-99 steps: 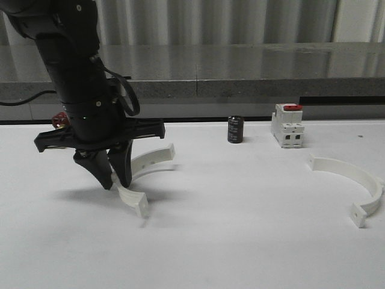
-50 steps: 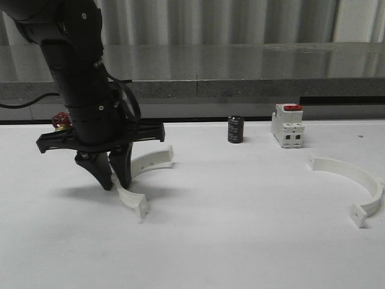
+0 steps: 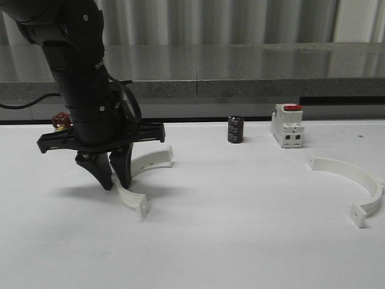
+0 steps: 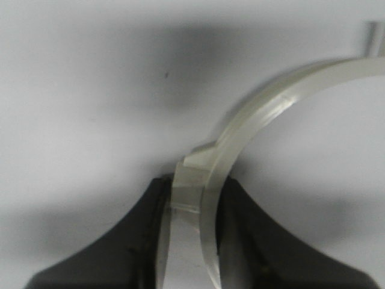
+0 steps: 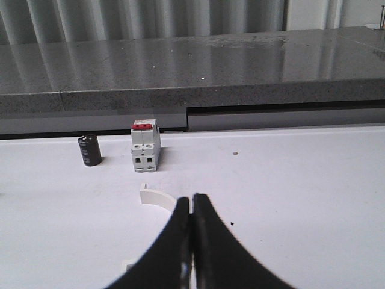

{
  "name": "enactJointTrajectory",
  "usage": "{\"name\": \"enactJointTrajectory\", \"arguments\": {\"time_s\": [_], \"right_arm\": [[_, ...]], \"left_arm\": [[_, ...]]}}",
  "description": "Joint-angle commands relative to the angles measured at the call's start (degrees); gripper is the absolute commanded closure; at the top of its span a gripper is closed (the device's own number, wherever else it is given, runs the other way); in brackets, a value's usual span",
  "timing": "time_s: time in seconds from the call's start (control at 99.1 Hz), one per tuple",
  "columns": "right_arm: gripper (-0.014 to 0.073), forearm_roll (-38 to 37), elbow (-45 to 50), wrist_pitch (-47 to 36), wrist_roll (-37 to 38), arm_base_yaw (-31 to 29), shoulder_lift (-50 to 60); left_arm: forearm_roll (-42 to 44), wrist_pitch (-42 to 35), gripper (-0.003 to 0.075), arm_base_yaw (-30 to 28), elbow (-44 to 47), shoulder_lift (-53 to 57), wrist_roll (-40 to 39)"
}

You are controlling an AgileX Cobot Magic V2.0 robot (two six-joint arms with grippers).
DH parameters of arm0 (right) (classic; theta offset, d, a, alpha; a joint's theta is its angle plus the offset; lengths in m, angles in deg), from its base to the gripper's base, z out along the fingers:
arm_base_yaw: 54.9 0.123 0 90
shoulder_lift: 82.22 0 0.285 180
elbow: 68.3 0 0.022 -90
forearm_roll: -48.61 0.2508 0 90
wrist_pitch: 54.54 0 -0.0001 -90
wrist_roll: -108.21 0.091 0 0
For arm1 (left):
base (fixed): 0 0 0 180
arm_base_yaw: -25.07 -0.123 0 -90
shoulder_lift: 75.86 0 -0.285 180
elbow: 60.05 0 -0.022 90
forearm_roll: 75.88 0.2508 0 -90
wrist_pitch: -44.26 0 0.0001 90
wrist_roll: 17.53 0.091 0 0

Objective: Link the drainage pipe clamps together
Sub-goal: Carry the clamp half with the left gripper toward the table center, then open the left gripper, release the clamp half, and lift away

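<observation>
On the left, left gripper clamped on 1 white clamp half, second half well apart, right gripper closed, empty.

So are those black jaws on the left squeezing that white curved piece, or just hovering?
Squeezing it. In the wrist view, the left gripper has its jaws closed on the clamp half.

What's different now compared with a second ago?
The left gripper, shut on the left clamp, has carried it slightly down; the clamp's near end sits a little lower in the front view. The right clamp, the switch and the black cylinder have not moved, and the right gripper is shut on nothing.
</observation>
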Motion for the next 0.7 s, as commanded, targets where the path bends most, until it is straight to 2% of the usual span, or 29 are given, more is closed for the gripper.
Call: {"name": "enactJointTrajectory", "arguments": {"time_s": [0.0, 0.172, 0.242, 0.293, 0.555, 0.686], "right_arm": [[0.0662, 0.0, -0.9, -4.8, -0.5, -0.3, 1.1], [0.0662, 0.0, -0.9, -4.8, -0.5, -0.3, 1.1], [0.0662, 0.0, -0.9, -4.8, -0.5, -0.3, 1.1], [0.0662, 0.0, -0.9, -4.8, -0.5, -0.3, 1.1], [0.0662, 0.0, -0.9, -4.8, -0.5, -0.3, 1.1], [0.0662, 0.0, -0.9, -4.8, -0.5, -0.3, 1.1]], "left_arm": [[0.0, -0.9, 0.054, 0.4, -1.4, 2.3, -0.8], [0.0, -0.9, 0.0163, 0.4, -1.4, 2.3, -0.8], [0.0, -1.0, 0.0078, 0.4, -1.4, 2.3, -0.8], [0.0, -0.9, 0.006, 0.4, -1.5, 2.4, -0.8], [3.0, -0.7, 0.0061, 0.4, -1.5, 7.4, 1.5], [7.5, -1.7, 0.0061, 0.4, -1.4, 12.3, 1.5]]}}
